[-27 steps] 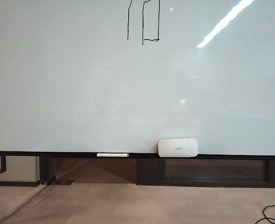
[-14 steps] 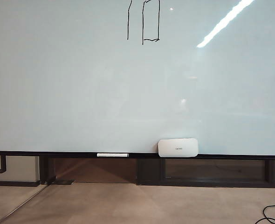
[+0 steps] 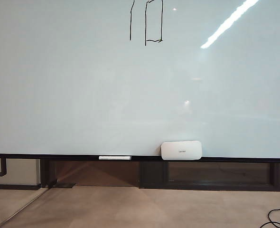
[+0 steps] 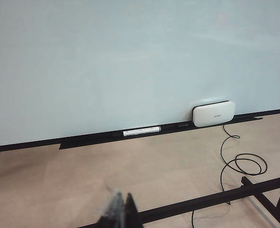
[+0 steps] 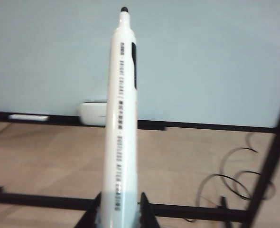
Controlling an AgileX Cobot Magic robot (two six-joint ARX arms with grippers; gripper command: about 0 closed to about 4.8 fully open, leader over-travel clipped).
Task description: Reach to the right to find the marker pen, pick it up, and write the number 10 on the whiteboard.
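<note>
My pen tip's nearly slid out of the exterior view, so the 10 (image 3: 146,22) on the whiteboard (image 3: 83,85) looks finished. Right gripper (image 5: 117,209) pinches the pen (image 5: 121,118); left gripper (image 4: 118,213) hangs low, pressed together.

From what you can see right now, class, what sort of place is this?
Probably a classroom or meeting room: a large wall whiteboard bearing a handwritten number 10, an eraser on its rail, and bare floor.

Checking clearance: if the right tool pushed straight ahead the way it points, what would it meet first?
Probably the whiteboard: the marker pen that the right tool grips points tip-first at it, with nothing visible between. Depth is unclear.
</note>
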